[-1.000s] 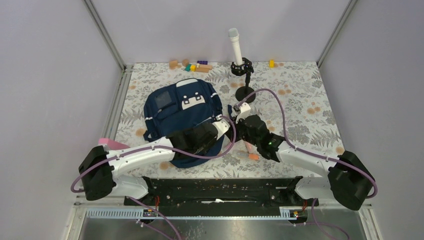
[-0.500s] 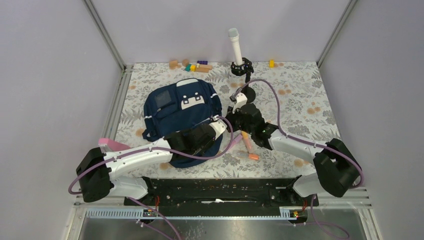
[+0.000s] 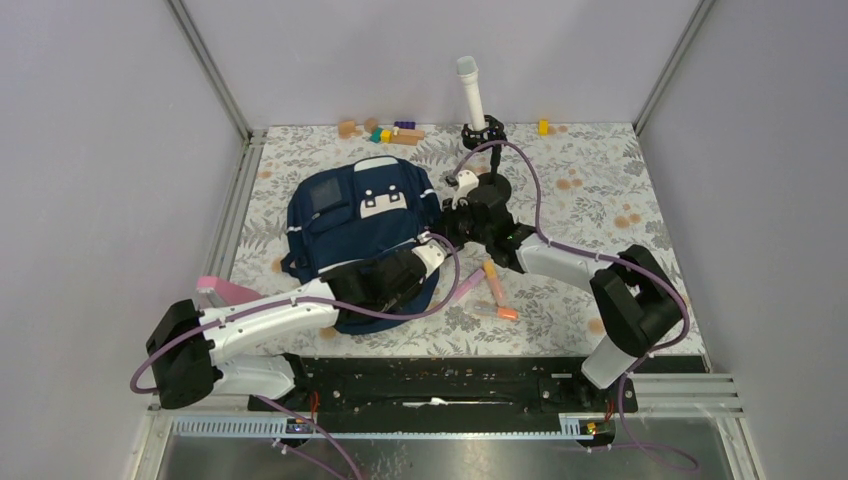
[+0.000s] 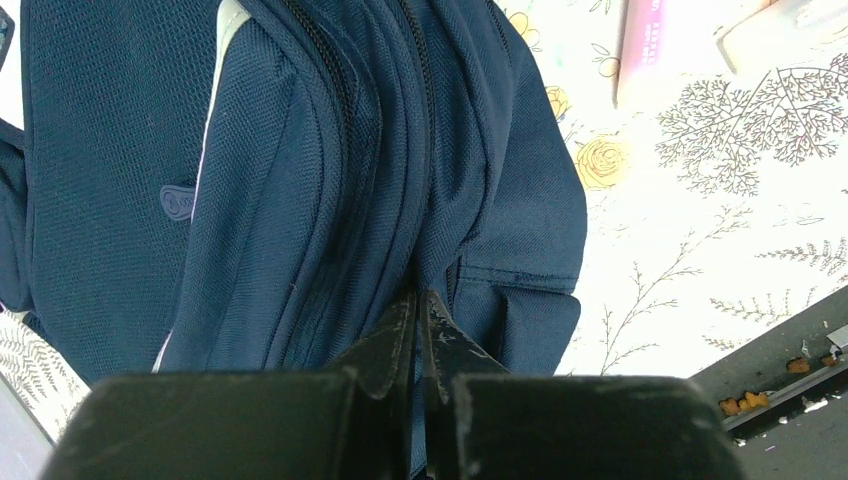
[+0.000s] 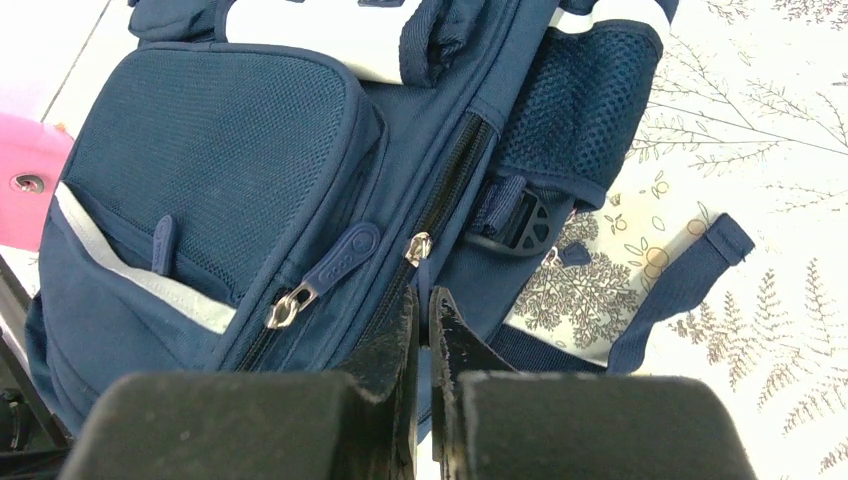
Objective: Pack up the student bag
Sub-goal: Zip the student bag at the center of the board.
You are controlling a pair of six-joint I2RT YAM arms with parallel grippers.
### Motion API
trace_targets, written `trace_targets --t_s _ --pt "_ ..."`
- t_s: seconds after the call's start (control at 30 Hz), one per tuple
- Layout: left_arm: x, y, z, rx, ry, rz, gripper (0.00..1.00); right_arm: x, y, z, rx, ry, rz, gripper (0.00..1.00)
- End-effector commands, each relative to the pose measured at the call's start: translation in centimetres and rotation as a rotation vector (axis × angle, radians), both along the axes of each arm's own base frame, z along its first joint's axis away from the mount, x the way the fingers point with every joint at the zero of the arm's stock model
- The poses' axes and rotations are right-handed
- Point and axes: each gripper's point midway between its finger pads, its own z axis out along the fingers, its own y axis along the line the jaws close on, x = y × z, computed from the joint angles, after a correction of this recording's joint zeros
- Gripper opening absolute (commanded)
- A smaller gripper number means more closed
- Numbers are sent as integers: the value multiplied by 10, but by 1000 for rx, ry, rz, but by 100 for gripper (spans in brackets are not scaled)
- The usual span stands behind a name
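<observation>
The student bag (image 3: 355, 220) is a navy backpack with white patches, lying flat at the table's middle left. My left gripper (image 3: 430, 252) is at the bag's near right edge, shut on a fold of its navy fabric (image 4: 420, 300). My right gripper (image 3: 447, 222) is at the bag's right side, shut on the blue pull tab (image 5: 424, 290) of the main zipper, just below its metal slider (image 5: 417, 247). The zipper track (image 5: 450, 175) runs away from the jaws. A second zipper pull (image 5: 335, 262) lies to the left on the front pocket.
Markers lie right of the bag: a pink one (image 3: 468, 285), an orange one (image 3: 493, 283) and another (image 3: 496, 312). A white tube on a black stand (image 3: 472, 95) is behind my right arm. Small blocks (image 3: 385, 130) lie at the back. A pink object (image 3: 222, 290) lies at the left edge.
My right gripper has moved away from the arm bases and leftward along the bag's right side with the zipper pull. My left gripper has shifted slightly left, still gripping the bag.
</observation>
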Motion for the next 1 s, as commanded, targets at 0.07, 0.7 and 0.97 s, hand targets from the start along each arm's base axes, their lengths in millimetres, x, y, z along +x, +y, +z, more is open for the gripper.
trace_targets --t_s 0.07,0.7,0.97 --pt "3 19 5 36 -31 48 0 29 14 23 42 -69 7 0" --pt "4 19 9 24 -44 47 0 87 22 21 -25 -78 -71 0" --pt "4 18 9 22 -43 40 0 105 31 12 -64 -63 -67 0"
